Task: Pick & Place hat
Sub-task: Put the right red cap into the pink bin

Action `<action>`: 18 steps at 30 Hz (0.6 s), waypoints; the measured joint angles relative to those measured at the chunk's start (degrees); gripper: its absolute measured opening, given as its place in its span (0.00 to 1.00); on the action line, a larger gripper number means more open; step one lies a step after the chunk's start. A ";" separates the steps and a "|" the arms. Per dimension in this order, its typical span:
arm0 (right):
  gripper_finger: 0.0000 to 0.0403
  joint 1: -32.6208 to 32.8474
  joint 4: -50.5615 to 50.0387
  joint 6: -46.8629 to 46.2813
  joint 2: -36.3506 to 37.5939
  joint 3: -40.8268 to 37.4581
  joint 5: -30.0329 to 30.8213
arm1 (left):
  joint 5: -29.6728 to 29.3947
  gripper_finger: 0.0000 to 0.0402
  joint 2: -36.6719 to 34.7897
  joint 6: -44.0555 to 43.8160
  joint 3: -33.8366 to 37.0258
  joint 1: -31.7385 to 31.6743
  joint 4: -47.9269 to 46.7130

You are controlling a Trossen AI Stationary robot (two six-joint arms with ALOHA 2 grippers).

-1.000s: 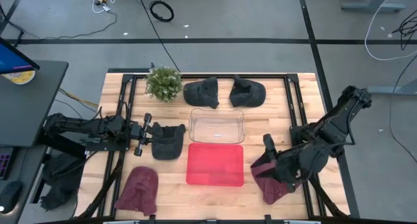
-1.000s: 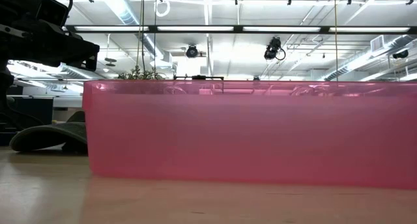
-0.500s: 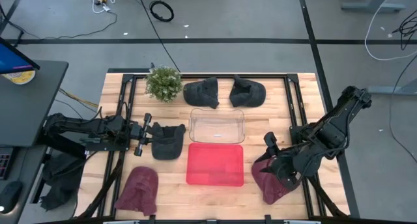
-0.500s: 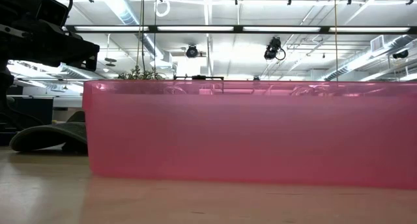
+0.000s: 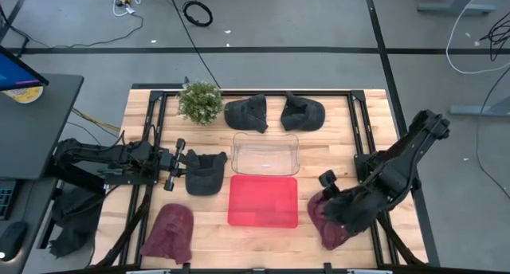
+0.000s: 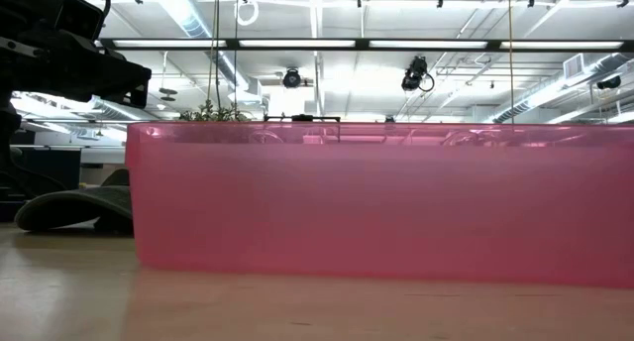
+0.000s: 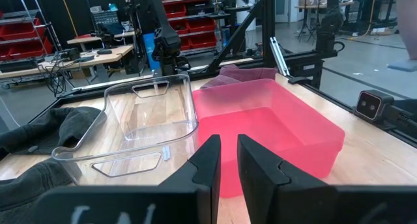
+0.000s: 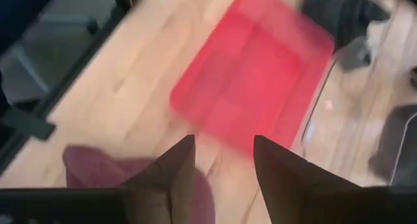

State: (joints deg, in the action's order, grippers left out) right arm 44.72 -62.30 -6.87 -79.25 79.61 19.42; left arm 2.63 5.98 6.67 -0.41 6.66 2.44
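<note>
Right gripper [image 5: 325, 196] hovers with fingers spread, empty, over the maroon fabric hat [image 5: 331, 222] lying on the wooden table [image 5: 319, 158] beside the pink plastic bin [image 5: 264, 201]. Left gripper [image 5: 177, 165], nearly closed on nothing, waits by the dark grey hat [image 5: 205, 174].

I see a light wooden slatted table [image 5: 207, 230] with black rails. On it lie a red plastic bin [image 5: 264, 201], a clear plastic bin [image 5: 264, 154] just behind it, a small green potted plant [image 5: 200, 101], three dark grey caps [image 5: 246, 114] [image 5: 304, 111] [image 5: 204, 173], and two maroon caps [image 5: 170, 233] [image 5: 326, 223] at the near corners.
</note>
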 joint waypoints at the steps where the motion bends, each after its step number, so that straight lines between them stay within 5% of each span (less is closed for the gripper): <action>1: 0.40 0.12 -0.98 -0.63 -0.76 0.00 -0.05 | 0.00 0.14 0.00 -0.02 -0.02 0.00 0.00; 18: 0.40 7.21 -7.41 -14.36 -5.82 -2.15 -2.58 | 0.00 0.14 0.00 0.00 0.00 0.02 0.00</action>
State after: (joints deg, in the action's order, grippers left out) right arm 51.93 -69.72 -21.23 -85.08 77.47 16.84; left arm 2.63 5.98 6.68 -0.41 6.68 2.44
